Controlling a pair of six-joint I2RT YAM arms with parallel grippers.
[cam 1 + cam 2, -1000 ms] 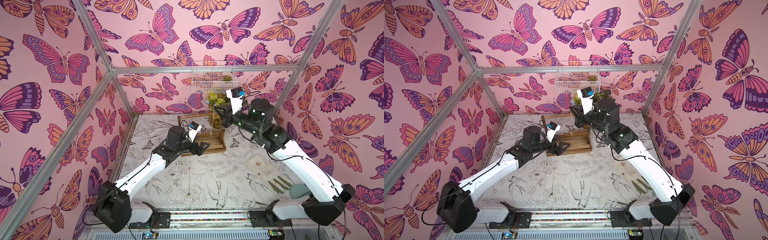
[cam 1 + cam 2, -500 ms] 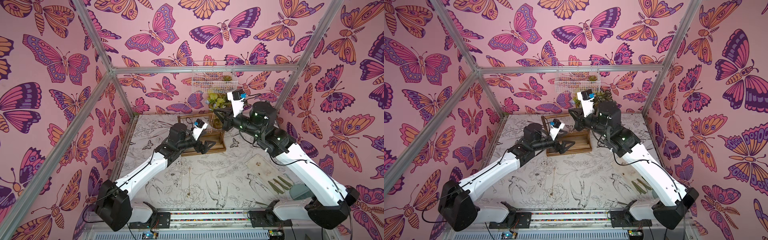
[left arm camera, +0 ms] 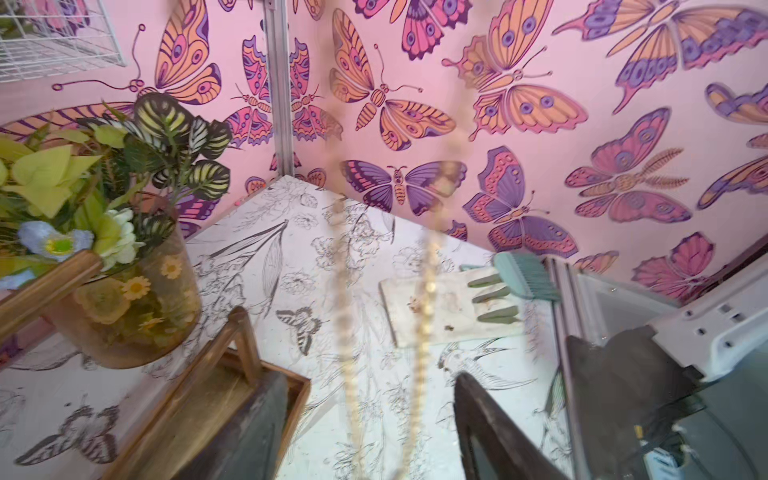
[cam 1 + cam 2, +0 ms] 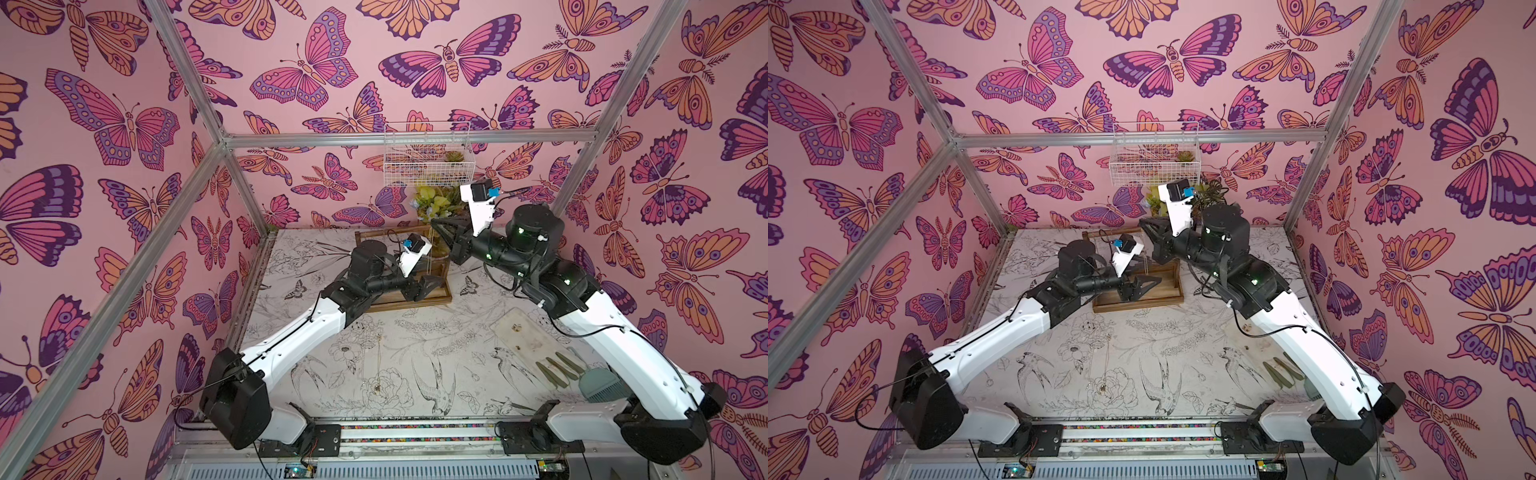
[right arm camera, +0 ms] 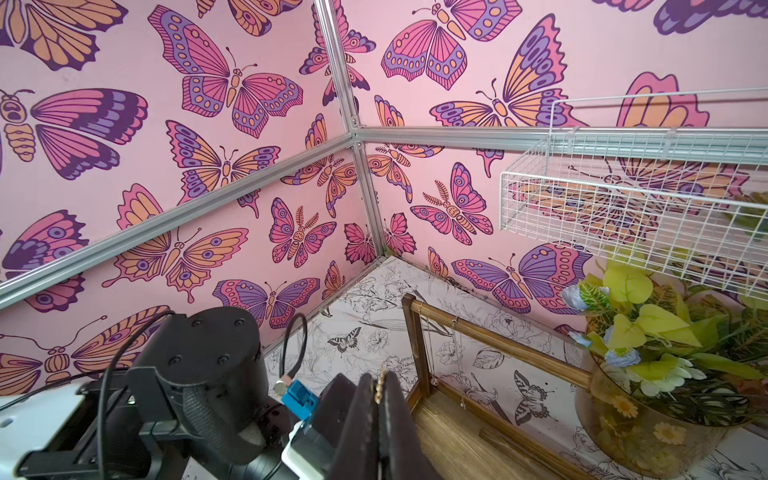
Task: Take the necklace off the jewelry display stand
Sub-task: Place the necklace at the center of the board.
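Note:
The brown wooden jewelry display stand [image 4: 409, 300] [image 4: 1142, 302] stands at the back of the table. My right gripper [image 4: 436, 224] [image 4: 1144, 224] [image 5: 380, 380] hovers above the stand's right end, shut on a gold bead necklace [image 5: 379, 386]. The necklace's two strands [image 3: 419, 332] hang down from it. My left gripper [image 4: 432, 282] [image 4: 1150, 284] [image 3: 370, 378] is well above the stand's tray. Its jaws are apart, one on each side of the hanging strands, and they touch neither. In the right wrist view thin chains [image 5: 428, 345] hang from the stand's top bar [image 5: 498, 336].
A glass vase of flowers [image 4: 436, 203] [image 5: 648, 415] stands just behind the stand, under a white wire basket [image 4: 428, 162] on the back wall. A thin chain [image 4: 378, 365] lies on the table in front. A pale board [image 4: 525, 332] and green brush [image 4: 598, 384] lie at right.
My left gripper has moved right along the stand to the hanging strands, and its jaws have narrowed. The right gripper has stayed shut in nearly the same place.

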